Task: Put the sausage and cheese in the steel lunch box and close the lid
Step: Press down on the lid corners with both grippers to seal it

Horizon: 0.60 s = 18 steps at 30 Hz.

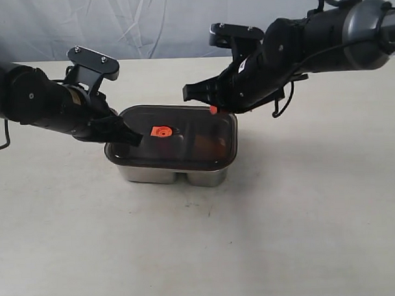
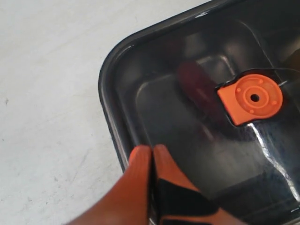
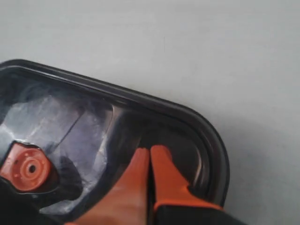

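The steel lunch box [image 1: 153, 173] stands mid-table with the dark translucent lid [image 1: 190, 125] lying on it, orange valve [image 1: 161, 131] up. My left gripper [image 1: 135, 138] is shut and empty, its tips just above the lid's left end near the rim [image 2: 152, 149]. The right gripper [image 1: 213, 110], also shut and empty, has its tips above the lid's far right part [image 3: 150, 150]. Through the lid [image 2: 154, 98] the dark red sausage [image 2: 199, 91] shows beside the valve [image 2: 253, 97]. A dim brownish patch [image 1: 209, 145] under the lid's right half may be the cheese.
The box sits on a pale tabletop [image 1: 303, 209] with a light curtain [image 1: 154, 23] behind. Both dark arms reach in from the left and right edges above the box.
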Motion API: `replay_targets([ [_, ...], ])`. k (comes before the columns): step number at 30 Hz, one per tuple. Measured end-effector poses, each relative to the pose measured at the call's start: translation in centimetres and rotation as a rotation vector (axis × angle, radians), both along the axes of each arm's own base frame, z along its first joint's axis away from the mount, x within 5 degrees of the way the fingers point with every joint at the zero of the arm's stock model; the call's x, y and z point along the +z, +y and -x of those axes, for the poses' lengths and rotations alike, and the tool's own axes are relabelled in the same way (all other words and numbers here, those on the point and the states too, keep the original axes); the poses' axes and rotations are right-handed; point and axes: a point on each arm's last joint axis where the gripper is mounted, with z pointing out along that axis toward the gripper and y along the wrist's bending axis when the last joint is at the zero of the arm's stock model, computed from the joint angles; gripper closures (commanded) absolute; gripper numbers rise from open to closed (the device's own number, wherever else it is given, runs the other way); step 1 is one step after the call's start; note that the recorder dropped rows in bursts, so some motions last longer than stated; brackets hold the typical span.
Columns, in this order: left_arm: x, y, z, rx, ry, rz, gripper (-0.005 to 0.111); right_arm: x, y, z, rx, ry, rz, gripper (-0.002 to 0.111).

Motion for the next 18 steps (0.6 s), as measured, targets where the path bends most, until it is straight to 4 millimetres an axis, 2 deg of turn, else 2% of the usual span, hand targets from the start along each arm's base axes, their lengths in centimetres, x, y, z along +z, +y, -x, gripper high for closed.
replay_targets([
  [4,-0.3,0.0,0.0,-0.002,0.012,-0.006,0.106,-1.6,0.3,-0.1,0.003,0.027,0.021,0.109],
  [18,-2.1,-0.3,-0.7,-0.017,0.035,-0.031,0.106,-2.2,0.4,-0.3,0.002,0.036,0.026,0.109],
])
